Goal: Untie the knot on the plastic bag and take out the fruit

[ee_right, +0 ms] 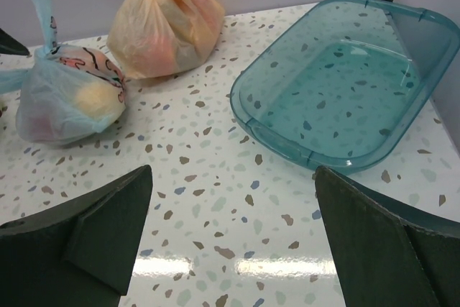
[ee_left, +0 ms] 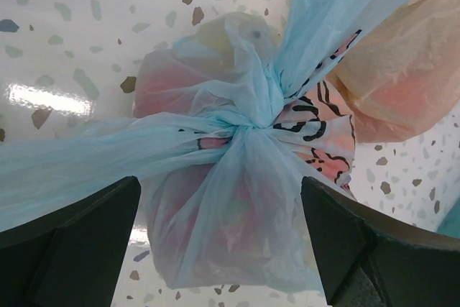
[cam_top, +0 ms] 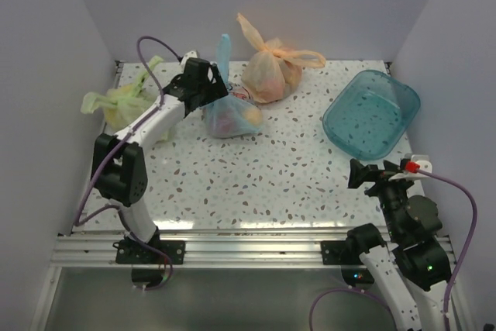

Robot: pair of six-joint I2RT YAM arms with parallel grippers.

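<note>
Left wrist view puts the knot [ee_left: 251,126] at frame centre, a tight bunched twist where the two ears [ee_left: 65,167] of the plastic bag [ee_left: 215,242] cross. One ear runs off to the left edge and the other climbs to the upper right corner. Dark lettering and pink print show on the film just right of the knot. Through the thin blue plastic the fruit [ee_left: 169,84] reads only as blurred pink-red and pale yellow lumps; single pieces cannot be told apart.

The left pincer [ee_left: 219,203] stands wide, its dark fingers [ee_left: 72,239] in the lower corners on either side of the bag. Whether they touch the plastic cannot be told. In the top external view the bag lies in the upper middle of the counter [cam_top: 271,184], one ear standing straight up beside the pincer head.

The orange bag [cam_top: 270,75], knotted, sits just right of the blue one, near it; whether they touch is unclear. The green bag [cam_top: 124,102] lies at the left edge, behind the left arm. The teal tub [cam_top: 332,123] rests at the right side, well apart from the bags. The right pincer [ee_right: 230,249] is held high at the lower right of the top view, spread wide with nothing in it, its camera facing the tub and the two bags.
</note>
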